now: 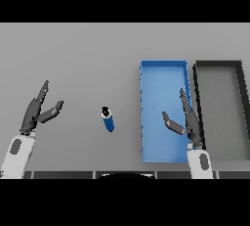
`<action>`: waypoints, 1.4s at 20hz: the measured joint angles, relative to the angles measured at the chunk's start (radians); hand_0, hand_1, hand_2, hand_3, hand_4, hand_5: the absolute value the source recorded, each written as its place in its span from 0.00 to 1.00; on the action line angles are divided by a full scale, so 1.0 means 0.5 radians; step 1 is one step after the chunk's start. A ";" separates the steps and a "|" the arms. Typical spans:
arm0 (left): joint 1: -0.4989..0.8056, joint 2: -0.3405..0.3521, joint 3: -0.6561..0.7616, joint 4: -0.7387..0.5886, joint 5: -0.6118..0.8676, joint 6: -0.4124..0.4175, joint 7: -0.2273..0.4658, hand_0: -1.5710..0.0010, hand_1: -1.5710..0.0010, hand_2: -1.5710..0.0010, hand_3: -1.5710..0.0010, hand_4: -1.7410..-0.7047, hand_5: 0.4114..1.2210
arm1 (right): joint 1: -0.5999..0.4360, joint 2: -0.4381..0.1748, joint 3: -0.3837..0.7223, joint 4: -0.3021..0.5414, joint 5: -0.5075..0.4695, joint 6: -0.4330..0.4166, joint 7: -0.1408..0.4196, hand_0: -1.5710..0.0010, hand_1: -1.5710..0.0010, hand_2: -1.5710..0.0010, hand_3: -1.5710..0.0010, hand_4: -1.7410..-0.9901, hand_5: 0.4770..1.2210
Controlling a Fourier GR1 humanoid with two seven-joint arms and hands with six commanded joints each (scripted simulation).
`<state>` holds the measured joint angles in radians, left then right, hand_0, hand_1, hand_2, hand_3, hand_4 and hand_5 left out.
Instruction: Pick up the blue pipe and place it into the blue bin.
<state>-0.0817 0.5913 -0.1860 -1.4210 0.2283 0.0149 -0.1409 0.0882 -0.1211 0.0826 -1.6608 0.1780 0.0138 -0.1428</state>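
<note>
The blue pipe (108, 120), standing on the table (88, 54) between the left hand (36, 112) and the right hand (188, 122), looks like smooth plastic with a faint sheen and a dark open end. The table is an even, matt grey. The blue bin (146, 98) under the right hand looks like smooth matt plastic, as does the black bin (197, 80) just beyond that hand; both hands are dark and dull-finished.

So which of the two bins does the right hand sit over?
The blue bin, the left one of the pair. The right hand shows over its right side, while the black bin lies further right, beside it. Both bins hold nothing.
</note>
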 measured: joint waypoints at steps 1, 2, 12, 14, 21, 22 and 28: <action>-0.004 -0.003 -0.015 0.032 -0.013 -0.033 -0.029 1.00 1.00 1.00 1.00 0.75 0.23 | -0.014 -0.028 -0.004 -0.023 0.006 0.007 0.043 1.00 1.00 1.00 1.00 0.73 0.20; 0.008 -0.001 -0.026 0.032 -0.011 -0.065 -0.066 1.00 1.00 1.00 1.00 0.75 0.23 | 0.001 -0.028 0.008 -0.035 0.015 0.012 0.046 1.00 1.00 1.00 1.00 0.71 0.20; 0.153 0.116 -0.313 -0.321 0.003 -0.471 0.010 1.00 1.00 1.00 1.00 0.61 0.11 | -0.032 -0.058 -0.003 -0.034 0.012 0.025 0.102 1.00 1.00 1.00 1.00 0.77 0.19; 0.161 0.080 -0.399 -0.376 -0.058 -0.474 0.065 1.00 1.00 1.00 1.00 0.59 0.08 | -0.013 -0.032 0.025 -0.030 0.031 0.025 0.095 1.00 1.00 1.00 1.00 0.74 0.19; 0.073 -0.175 -0.598 -0.309 -0.216 -0.435 0.158 1.00 1.00 1.00 1.00 0.57 0.05 | -0.006 -0.014 0.027 -0.057 0.013 0.029 0.137 1.00 1.00 1.00 1.00 0.70 0.20; 0.057 -0.200 -0.609 -0.291 -0.235 -0.437 0.090 1.00 1.00 1.00 1.00 0.57 0.06 | -0.012 -0.010 0.027 -0.061 0.012 0.026 0.143 1.00 1.00 1.00 1.00 0.70 0.20; -0.101 -0.460 -0.667 -0.064 -0.303 -0.379 0.094 1.00 1.00 1.00 1.00 0.60 0.06 | 0.016 -0.031 0.007 -0.081 0.004 0.027 0.133 1.00 1.00 1.00 1.00 0.71 0.21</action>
<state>-0.1321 0.3615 -0.5196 -1.4528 0.0768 -0.1748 -0.0939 0.0961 -0.1364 0.0862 -1.7013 0.1799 0.0271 -0.0762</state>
